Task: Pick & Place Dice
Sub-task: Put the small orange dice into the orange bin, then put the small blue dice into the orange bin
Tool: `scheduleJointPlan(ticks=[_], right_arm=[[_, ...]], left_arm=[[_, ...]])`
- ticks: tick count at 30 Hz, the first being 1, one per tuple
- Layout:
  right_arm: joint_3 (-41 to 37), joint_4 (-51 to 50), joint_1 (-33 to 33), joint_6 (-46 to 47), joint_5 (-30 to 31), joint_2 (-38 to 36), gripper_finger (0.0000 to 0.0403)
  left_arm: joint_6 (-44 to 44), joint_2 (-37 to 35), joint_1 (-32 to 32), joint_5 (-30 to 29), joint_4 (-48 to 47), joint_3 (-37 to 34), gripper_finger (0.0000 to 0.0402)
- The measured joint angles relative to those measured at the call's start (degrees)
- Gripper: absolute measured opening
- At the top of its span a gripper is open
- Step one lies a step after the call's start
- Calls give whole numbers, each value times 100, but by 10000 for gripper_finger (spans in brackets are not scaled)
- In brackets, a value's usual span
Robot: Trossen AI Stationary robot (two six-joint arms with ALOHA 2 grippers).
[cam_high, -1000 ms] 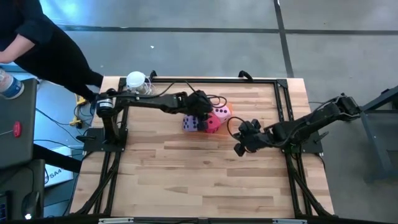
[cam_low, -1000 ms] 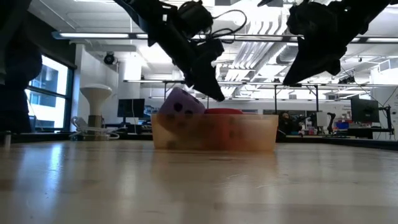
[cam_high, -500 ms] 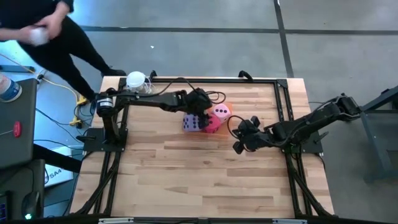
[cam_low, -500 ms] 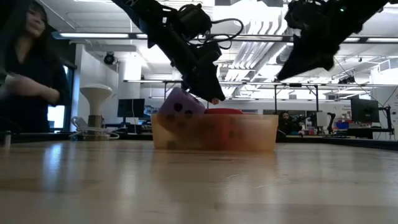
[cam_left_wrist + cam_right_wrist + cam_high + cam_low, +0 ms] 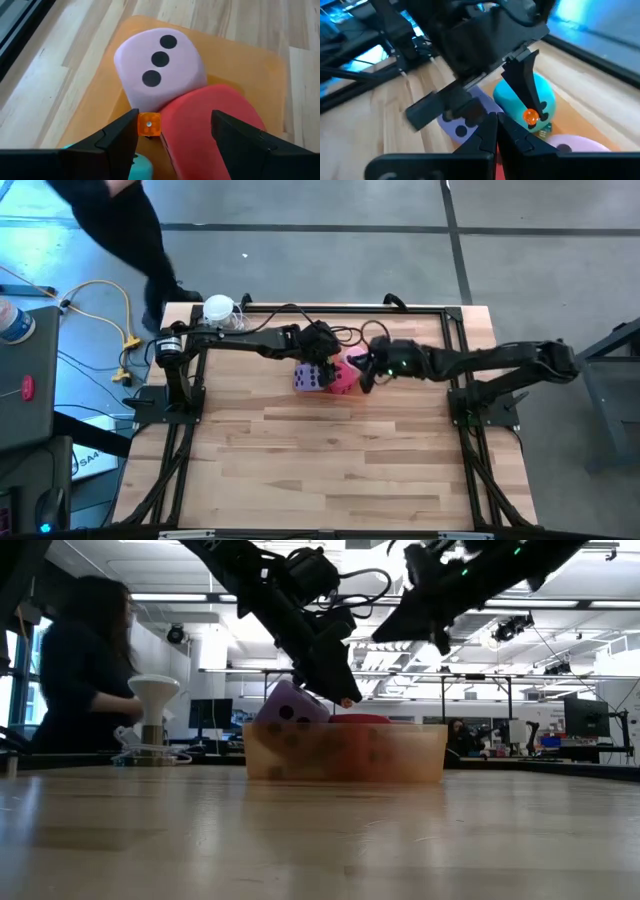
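Hovering over the orange tray [image 5: 345,752] mid-counter, your left claw [image 5: 172,132] stands parted and grasps nothing, the teal die [image 5: 527,97] just beneath it beside the purple [image 5: 307,377], red [image 5: 210,120] and pink [image 5: 160,70] dice. Your right claw [image 5: 495,135], clenched and empty, hangs close by. Release isn't done: a small orange die still clings to your left claw's tip; next, bring the right claw to it.

Your right gripper [image 5: 362,377], previously low over bare table well right of the tray [image 5: 362,356], now reaches in beside the pink die [image 5: 356,360] at the tray's right side, fingers pressed together. Your left gripper [image 5: 172,131] now stands spread above the red die [image 5: 210,120]. The person [image 5: 85,670] now appears farther right in the low view.
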Motion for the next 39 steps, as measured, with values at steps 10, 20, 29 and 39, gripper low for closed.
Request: scheduleJointPlan(ticks=[10,20,29,39], right_arm=[[14,1104,-949,307,-1588,1128,2],[521,1152,-1230,121,-2627,1968,2],[527,765,-1303,128,-1952,2063,2],[527,224,-1274,145,-1830,2063,2]], left_arm=[[2,0,0,6,15,0,241],[601,0,-15,130,-112,-2,241],[554,-1,-13,133,122,-7,241],[516,-65,-20,173,180,-4,241]])
